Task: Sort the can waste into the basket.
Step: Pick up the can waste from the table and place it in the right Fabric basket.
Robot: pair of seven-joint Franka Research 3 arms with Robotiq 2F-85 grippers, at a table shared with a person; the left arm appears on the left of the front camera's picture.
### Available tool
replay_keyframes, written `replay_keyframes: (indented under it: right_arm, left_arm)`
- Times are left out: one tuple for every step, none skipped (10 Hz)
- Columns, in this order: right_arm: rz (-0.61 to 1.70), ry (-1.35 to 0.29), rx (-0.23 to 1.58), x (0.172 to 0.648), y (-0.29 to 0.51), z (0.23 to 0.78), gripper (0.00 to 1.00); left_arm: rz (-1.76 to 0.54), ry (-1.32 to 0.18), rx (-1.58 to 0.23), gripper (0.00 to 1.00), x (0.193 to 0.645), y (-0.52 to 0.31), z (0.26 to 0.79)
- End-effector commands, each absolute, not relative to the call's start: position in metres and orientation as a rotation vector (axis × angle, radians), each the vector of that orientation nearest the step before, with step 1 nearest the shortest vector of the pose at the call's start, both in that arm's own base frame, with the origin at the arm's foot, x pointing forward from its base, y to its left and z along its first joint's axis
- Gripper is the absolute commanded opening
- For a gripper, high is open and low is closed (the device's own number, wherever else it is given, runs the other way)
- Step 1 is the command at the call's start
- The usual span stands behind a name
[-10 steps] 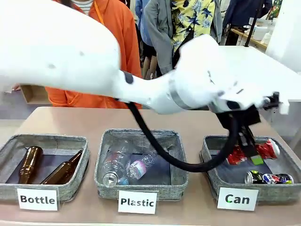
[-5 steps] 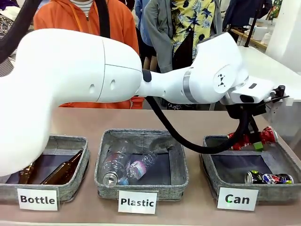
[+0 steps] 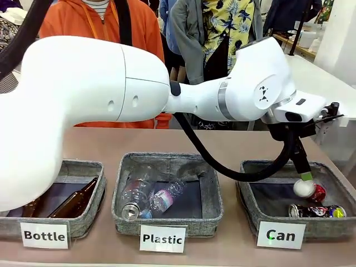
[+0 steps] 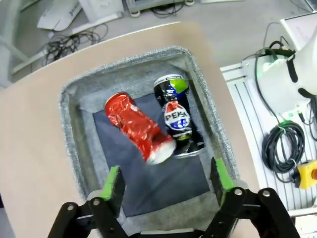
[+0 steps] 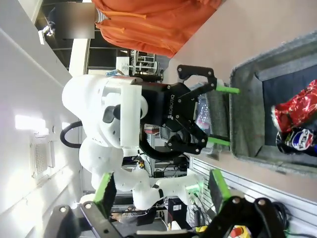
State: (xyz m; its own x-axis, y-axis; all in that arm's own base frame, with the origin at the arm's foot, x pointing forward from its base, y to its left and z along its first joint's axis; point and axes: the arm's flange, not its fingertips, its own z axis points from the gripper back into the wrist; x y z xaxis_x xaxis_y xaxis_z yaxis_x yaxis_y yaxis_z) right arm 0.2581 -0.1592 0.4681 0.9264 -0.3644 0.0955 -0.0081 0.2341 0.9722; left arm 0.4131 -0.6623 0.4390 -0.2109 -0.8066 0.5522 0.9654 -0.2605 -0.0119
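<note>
Basket labels read "Bottle", "Plastic" and "Can" [image 3: 281, 235]. The dark can [image 4: 177, 115] reads "PEPSI". The red can [image 4: 138, 127], gripped above the far rim a second ago, now lies in the basket [image 3: 253, 201], touching the dark can. The left gripper [image 4: 166, 179] hangs above, fingers released and empty. The right gripper [image 5: 159, 187] also stands spread and empty. Open lining remains left of the cans.

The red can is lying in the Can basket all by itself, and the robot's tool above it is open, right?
Not by itself. The left wrist view shows the red can lying beside a dark can in the basket. The left tool above them is open, as you said.
</note>
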Motion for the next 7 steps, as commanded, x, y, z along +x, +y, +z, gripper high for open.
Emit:
replay_keyframes:
  right_arm:
    - [-0.243,-0.331,1.329,0.256,-0.160,0.469,1.00]
    - [-0.243,-0.331,1.329,0.256,-0.160,0.469,1.00]
    - [-0.243,-0.331,1.329,0.256,-0.160,0.469,1.00]
    - [-0.251,-0.332,1.318,0.258,-0.159,0.468,1.00]
    - [-0.279,-0.326,1.274,0.276,-0.155,0.467,1.00]
    - [-0.173,-0.334,1.268,0.303,-0.142,0.471,1.00]
    - [-0.092,-0.337,1.268,0.337,-0.122,0.476,1.00]
  left_arm:
    - [-1.754,-0.394,-0.523,1.00,0.422,-0.664,0.449]
    - [-1.741,-0.382,-0.535,1.00,0.427,-0.656,0.455]
    - [-1.741,-0.343,-0.521,1.00,0.433,-0.640,0.462]
    - [-1.730,-0.245,-0.546,1.00,0.439,-0.605,0.481]
    - [-1.717,-0.228,-0.538,1.00,0.440,-0.567,0.500]
    - [-1.711,-0.195,-0.558,1.00,0.439,-0.523,0.518]
    - [-1.654,-0.234,-0.585,1.00,0.439,-0.480,0.535]
